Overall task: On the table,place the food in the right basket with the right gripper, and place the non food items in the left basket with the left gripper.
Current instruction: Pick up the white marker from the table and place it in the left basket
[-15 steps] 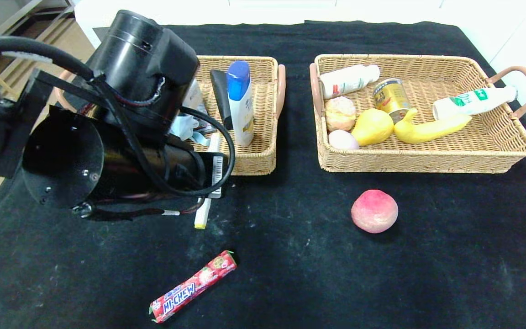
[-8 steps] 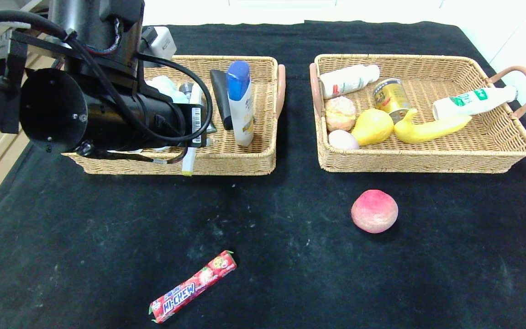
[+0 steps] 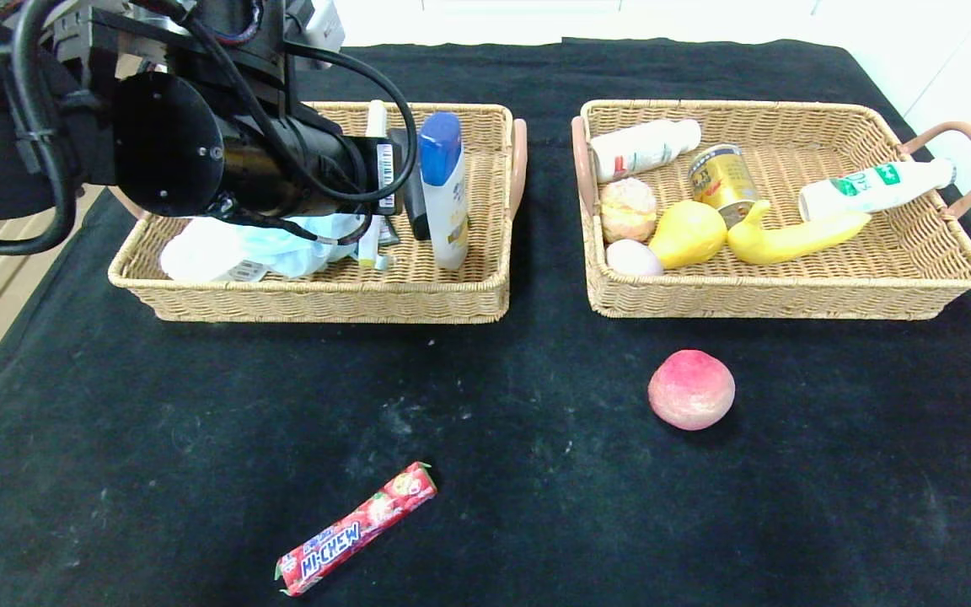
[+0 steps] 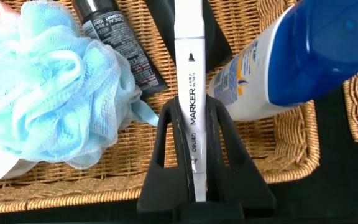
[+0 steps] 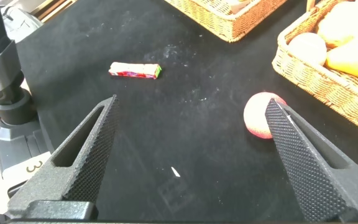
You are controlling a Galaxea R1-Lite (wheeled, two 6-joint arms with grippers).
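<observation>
The left gripper (image 4: 194,155), clamped on the marker (image 4: 189,81), had swung from the table over the left basket (image 3: 325,291), apparently ready to drop it between the blue puff and the shampoo bottle.

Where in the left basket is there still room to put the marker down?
The left pincer holds the marker over the left basket. Bare wicker shows between the blue puff and the shampoo bottle. The basket's left half is crowded.

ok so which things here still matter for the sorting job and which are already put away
Still in play:
left gripper, jaws shut on the marker
peach
Hi-Chew candy
left basket
right basket
right gripper, open

Already put away:
blue-capped bottle
banana
gold can
</observation>
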